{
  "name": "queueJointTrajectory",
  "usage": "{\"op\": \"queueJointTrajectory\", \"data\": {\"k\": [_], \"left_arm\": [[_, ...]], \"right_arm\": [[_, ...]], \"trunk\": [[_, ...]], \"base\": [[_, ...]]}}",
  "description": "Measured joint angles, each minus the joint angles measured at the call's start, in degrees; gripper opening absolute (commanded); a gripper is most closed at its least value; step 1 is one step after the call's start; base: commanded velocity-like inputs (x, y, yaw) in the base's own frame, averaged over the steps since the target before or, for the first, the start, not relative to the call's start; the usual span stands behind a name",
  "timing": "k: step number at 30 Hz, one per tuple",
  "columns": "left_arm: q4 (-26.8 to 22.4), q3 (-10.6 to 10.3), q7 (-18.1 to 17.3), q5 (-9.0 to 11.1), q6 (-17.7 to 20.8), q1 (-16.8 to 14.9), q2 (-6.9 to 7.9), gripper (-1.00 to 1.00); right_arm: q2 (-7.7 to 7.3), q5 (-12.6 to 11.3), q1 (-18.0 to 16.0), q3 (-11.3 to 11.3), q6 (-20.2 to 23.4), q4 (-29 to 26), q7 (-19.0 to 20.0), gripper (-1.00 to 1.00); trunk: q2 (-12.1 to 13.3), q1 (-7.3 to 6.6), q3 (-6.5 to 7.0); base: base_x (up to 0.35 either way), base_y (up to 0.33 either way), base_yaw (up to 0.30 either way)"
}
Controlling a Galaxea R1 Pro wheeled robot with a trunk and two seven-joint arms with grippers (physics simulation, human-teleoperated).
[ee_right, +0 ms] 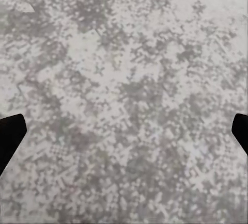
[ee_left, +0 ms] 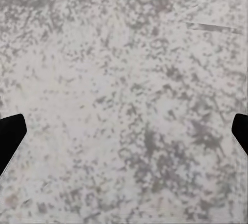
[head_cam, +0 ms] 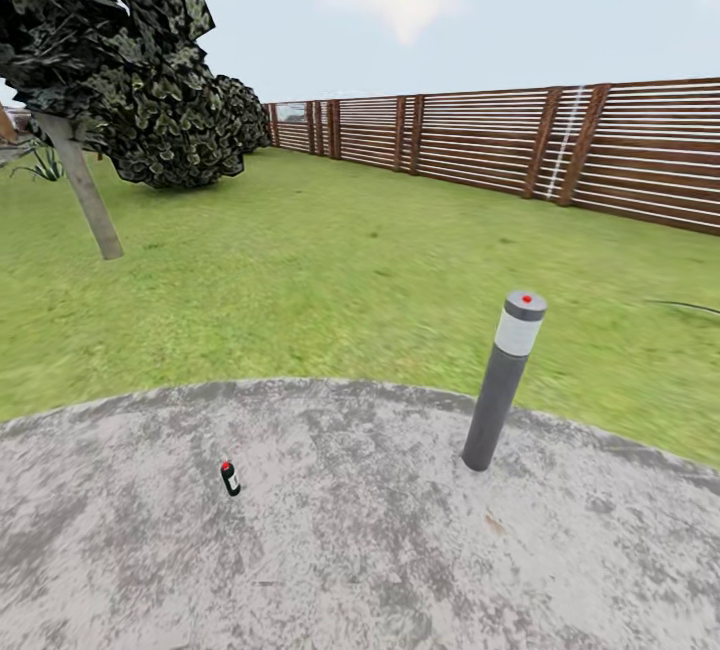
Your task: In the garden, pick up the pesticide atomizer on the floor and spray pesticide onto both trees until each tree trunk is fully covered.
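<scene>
Standing upright on the grey paving slab (head_cam: 360, 550), the small dark pesticide atomizer (head_cam: 231, 478) with its red cap is seen in the head view, well to the left of the grey bollard light (head_cam: 503, 382) and slightly nearer the camera. The bollard, itself planted near the slab's curved edge, is topped by a pale band and a red dot. Beyond the bollard the green lawn (head_cam: 330, 270) is spread out to the brown slatted fence (head_cam: 520, 142). Far to the left of the bollard, across the grass, a leaning pale tree trunk (head_cam: 86, 192) is seen under a dark leafy crown (head_cam: 130, 80). In the wrist views, the left gripper (ee_left: 124, 131) and the right gripper (ee_right: 124, 131) are each shown with black fingertips (ee_left: 10, 133) (ee_right: 10, 133) spread wide apart over mottled grey paving, nothing being held between them.
</scene>
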Motion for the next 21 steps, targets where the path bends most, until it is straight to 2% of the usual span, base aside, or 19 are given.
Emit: {"op": "queueJointTrajectory", "data": {"k": [7,21], "left_arm": [[0.0,0.01,0.0,0.02,0.0,0.0,0.0,1.0],[0.0,0.01,0.0,0.07,0.0,-0.01,0.0,1.0]], "right_arm": [[0.04,-0.02,0.0,0.0,0.0,-0.05,-0.02,1.0],[0.05,-0.07,0.0,0.0,-0.01,-0.09,-0.01,1.0]], "trunk": [[0.0,0.0,0.0],[0.0,0.01,0.0]], "base": [[0.339,0.032,0.227],[0.321,0.114,0.011]]}}
